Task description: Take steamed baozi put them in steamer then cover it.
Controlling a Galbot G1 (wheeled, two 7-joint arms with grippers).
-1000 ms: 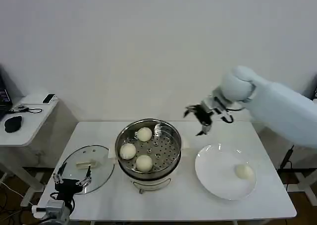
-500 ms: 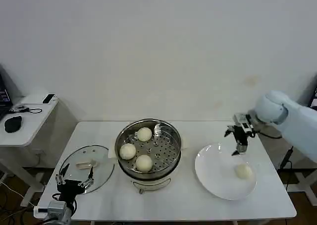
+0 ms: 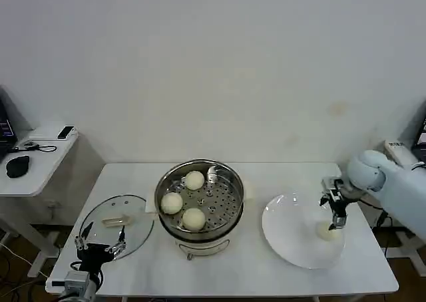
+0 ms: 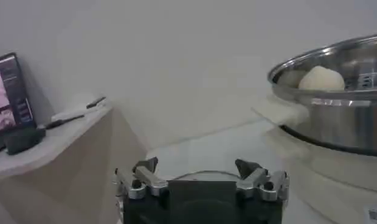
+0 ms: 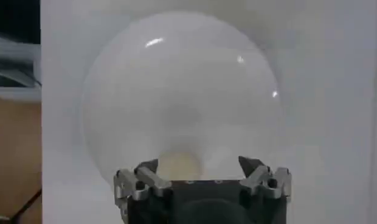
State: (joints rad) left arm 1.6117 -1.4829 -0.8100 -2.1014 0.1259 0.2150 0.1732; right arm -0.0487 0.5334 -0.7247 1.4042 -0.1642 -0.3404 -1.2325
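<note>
In the head view, a white table [image 3: 266,275] filled the lower half of the frame. At its centre stood the steamer [image 3: 199,199], uncovered, with three steamed baozi on its perforated tray: one at the back [image 3: 194,179], one at the left [image 3: 172,203] and one at the front [image 3: 194,219]. To the left of the steamer the cover [image 3: 116,225] lay flat on the table, its pale handle up. At the lower left edge of the frame the left gripper [image 3: 98,244] hung high over the near rim of the cover, fingers spread apart and holding nothing. At centre right lay a white plate [image 3: 286,235] with the fourth baozi [image 3: 327,232] near its right side. The right gripper [image 3: 333,215] pointed down directly above that bun, fingers apart; whether they touched it could not be told. A small side table [image 3: 33,162] stood at the left edge.

In the left wrist view, the left gripper [image 4: 200,176] appeared at the bottom centre, its two fingertips well apart and empty. The steamer [image 4: 334,115] rose at the right of the frame, one baozi [image 4: 321,78] showing over its rim.

In the right wrist view, the right gripper [image 5: 200,176] stood at the bottom centre, fingers wide. The plate [image 5: 176,97] took up the middle of the frame, and the baozi [image 5: 179,165] lay at its lower part, between the fingertips but nearer the left one, not gripped.
</note>
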